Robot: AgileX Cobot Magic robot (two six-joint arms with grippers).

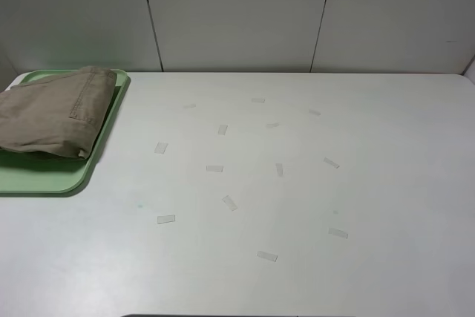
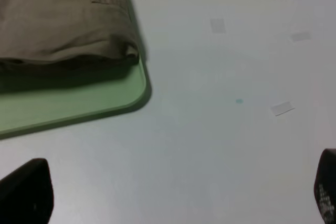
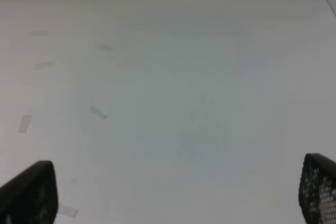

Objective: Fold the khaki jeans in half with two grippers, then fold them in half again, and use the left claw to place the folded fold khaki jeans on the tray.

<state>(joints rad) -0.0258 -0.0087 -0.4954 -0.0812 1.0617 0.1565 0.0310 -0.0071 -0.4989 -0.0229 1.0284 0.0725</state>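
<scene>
Lying folded on the tray [image 1: 44, 176], the khaki jeans [image 1: 52, 116] show no legible label; both claws spread.

You'll find the khaki jeans [image 1: 52, 118] folded into a thick bundle, one stitched pocket facing up, lying on the pale-green tray [image 1: 44, 176] at the desk's far left corner, covering its back half.

i see the tray [image 1: 44, 180] at the table's [image 1: 371, 183] far left corner, with the folded jeans [image 1: 52, 116] lying on its back part, their edge reaching the tray's right rim. tape strips [image 1: 214, 168] lie scattered over the table's middle, well apart from the tray. my left gripper [image 2: 173, 192] hangs over bare table near the tray's front right corner, my right gripper [image 3: 173, 192] over bare table.
</scene>
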